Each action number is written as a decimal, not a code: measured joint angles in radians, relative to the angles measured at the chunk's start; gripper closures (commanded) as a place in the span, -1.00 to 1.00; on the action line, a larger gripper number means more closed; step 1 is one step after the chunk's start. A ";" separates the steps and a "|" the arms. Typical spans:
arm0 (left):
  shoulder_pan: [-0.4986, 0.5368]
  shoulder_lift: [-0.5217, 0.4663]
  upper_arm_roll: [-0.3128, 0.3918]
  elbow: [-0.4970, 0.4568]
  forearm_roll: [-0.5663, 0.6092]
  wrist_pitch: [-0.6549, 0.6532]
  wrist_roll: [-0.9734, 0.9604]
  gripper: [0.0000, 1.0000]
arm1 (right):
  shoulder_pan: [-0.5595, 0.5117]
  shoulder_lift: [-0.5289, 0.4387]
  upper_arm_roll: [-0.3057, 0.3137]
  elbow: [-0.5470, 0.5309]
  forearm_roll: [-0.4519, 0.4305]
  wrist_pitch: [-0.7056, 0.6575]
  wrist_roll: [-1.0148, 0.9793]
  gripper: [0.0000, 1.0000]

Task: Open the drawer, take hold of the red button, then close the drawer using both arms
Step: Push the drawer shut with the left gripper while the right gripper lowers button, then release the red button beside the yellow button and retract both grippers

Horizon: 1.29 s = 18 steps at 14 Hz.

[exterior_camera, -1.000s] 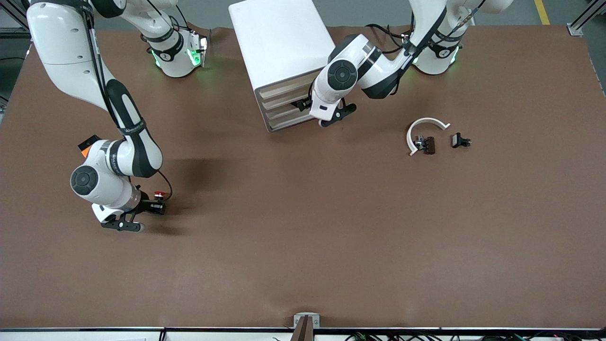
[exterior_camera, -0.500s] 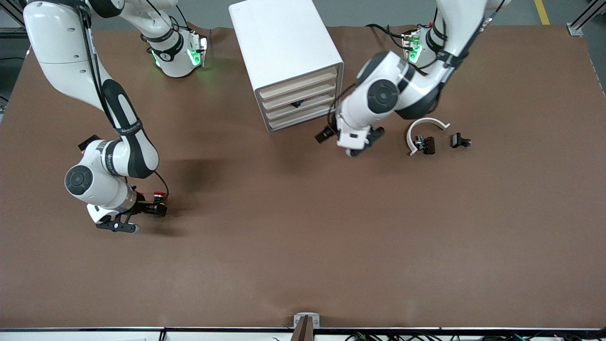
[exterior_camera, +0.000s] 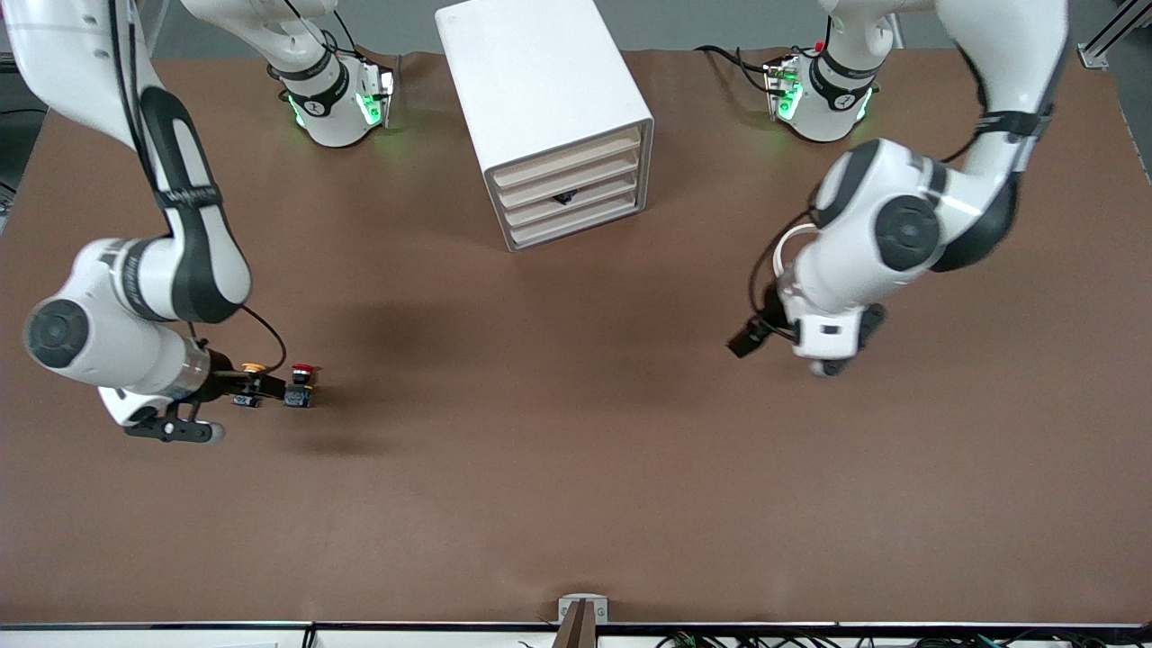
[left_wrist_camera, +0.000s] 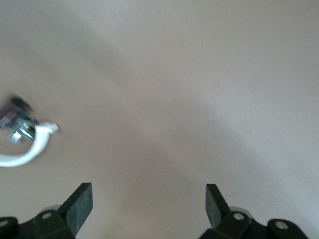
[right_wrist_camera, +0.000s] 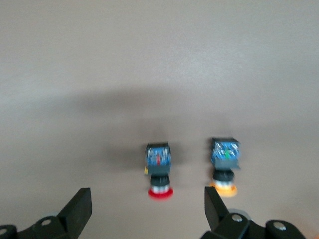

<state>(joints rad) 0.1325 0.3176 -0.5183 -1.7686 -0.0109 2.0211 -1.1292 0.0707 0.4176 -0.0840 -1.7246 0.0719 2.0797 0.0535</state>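
The red-capped button (exterior_camera: 302, 382) lies on the table near the right arm's end; it also shows in the right wrist view (right_wrist_camera: 159, 172). My right gripper (exterior_camera: 227, 387) is open and empty, well above the button and not touching it (right_wrist_camera: 148, 209). The white cabinet (exterior_camera: 540, 81) stands at the table's back middle with all four cream drawer fronts (exterior_camera: 569, 184) flush and shut. My left gripper (exterior_camera: 750, 337) is open and empty over bare table toward the left arm's end (left_wrist_camera: 149, 204).
An orange-capped button (exterior_camera: 251, 382) lies right beside the red one, closer to the right arm's hand (right_wrist_camera: 224, 167). A white arc-shaped part (left_wrist_camera: 25, 154) with a small metal piece (left_wrist_camera: 17, 122) lies near the left gripper.
My left arm has swung away from the cabinet front toward its own end of the table. My right gripper has drawn back from the red button, uncovering the orange-capped one.
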 measured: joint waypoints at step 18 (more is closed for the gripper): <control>0.341 -0.136 -0.013 0.380 0.190 -0.478 1.001 -1.00 | -0.016 -0.128 0.001 0.446 -0.085 -0.627 0.000 -1.00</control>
<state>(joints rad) 0.4734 0.1815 -0.5317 -1.3881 0.1788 1.5432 -0.1282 0.0547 0.2892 -0.0833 -1.2788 -0.0132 1.4527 0.0535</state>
